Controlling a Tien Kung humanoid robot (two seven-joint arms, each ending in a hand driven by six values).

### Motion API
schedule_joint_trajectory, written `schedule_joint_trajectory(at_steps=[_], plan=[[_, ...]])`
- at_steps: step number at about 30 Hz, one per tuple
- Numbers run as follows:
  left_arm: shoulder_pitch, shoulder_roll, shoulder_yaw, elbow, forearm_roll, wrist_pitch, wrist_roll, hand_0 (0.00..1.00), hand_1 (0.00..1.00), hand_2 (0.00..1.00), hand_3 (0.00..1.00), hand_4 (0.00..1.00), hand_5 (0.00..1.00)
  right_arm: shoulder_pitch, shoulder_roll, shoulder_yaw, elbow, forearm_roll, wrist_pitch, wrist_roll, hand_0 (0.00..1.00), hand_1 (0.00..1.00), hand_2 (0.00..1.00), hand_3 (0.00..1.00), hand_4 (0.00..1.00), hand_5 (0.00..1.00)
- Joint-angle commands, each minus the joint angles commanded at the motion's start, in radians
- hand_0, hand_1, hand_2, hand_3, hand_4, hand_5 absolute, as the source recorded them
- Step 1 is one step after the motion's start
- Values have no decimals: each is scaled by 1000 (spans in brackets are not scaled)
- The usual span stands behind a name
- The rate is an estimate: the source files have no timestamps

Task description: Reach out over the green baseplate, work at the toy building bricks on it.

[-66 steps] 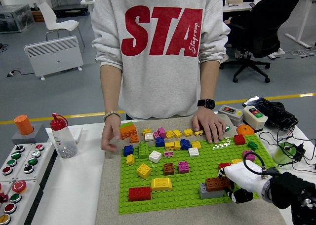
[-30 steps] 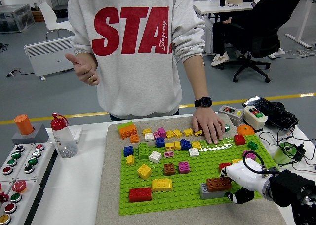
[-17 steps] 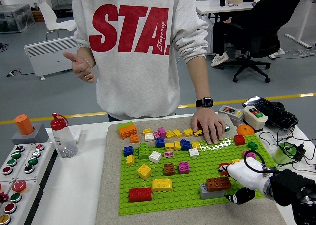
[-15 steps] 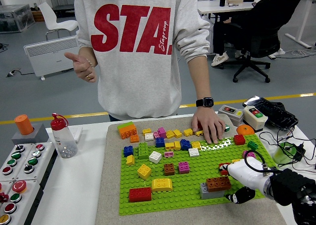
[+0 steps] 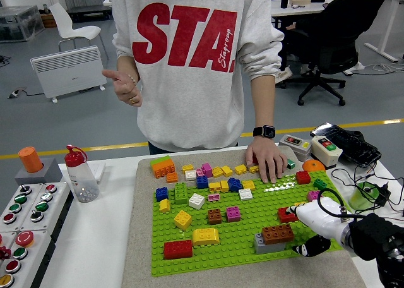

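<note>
Green baseplate (image 5: 252, 234) flat on a grey mat (image 5: 136, 250) over the white table (image 5: 95, 237), studded with toy building bricks. Right hand (image 5: 314, 228) in from the lower right corner, white fingers over the plate's right edge, just beside a brown brick (image 5: 278, 233) stacked on a grey brick (image 5: 261, 241); dark thumb tip low, over the plate near its front edge. No brick visibly enclosed; hand open and empty. Small red brick (image 5: 287, 215) right at the white fingertips. Left arm out of view.

Near row on plate: red brick (image 5: 178, 248), yellow brick (image 5: 206, 236). Far row of mixed small bricks along the plate's back edge, orange brick (image 5: 164, 168) at the far left corner.

Person at the far side: one hand (image 5: 267, 162) pressed flat on the plate's far edge, wristwatch (image 5: 264, 131) above it; other hand (image 5: 125, 84) raised at chest height, away from the table.

Bottle with red cap (image 5: 79, 174) and button panel (image 5: 25, 222) at left.
</note>
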Motion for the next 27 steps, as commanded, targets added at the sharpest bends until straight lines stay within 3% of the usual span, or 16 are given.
schedule_joint_trajectory(at_steps=[9, 10, 11, 15, 16, 21, 22, 27], plan=[[7, -1, -2, 0, 2, -2, 1, 653, 693, 668, 563, 285, 998, -27, -15, 99, 52, -15, 49, -63, 357, 499, 823, 886, 789, 497], [8, -2, -2, 0, 2, -2, 1, 653, 693, 668, 563, 285, 998, -30, -16, 112, 59, -15, 50, -65, 357, 499, 823, 886, 789, 497], [9, -2, -3, 0, 2, -2, 1, 653, 693, 668, 562, 285, 998, -34, -16, 126, 67, -15, 49, -65, 437, 530, 813, 873, 772, 474], [12, -2, -4, 0, 5, -2, 1, 653, 693, 668, 562, 285, 998, -48, -7, 178, 95, -14, 25, -53, 437, 530, 813, 873, 772, 474], [12, -2, -5, 0, 5, -3, 1, 653, 694, 668, 562, 285, 998, -51, -2, 194, 106, -12, 1, -46, 625, 647, 756, 787, 581, 276], [13, -2, -6, 0, 6, -3, 0, 653, 694, 668, 562, 285, 998, -52, 25, 212, 122, -33, -109, -12, 625, 647, 756, 787, 581, 276], [12, -1, -6, 0, 6, -3, 0, 653, 693, 668, 562, 285, 998, -49, 33, 207, 120, -35, -137, 3, 766, 733, 747, 758, 557, 236], [8, -1, -7, 0, 6, -4, -1, 653, 693, 668, 562, 285, 998, -30, 73, 167, 90, -28, -260, 90, 766, 733, 747, 758, 557, 236]])
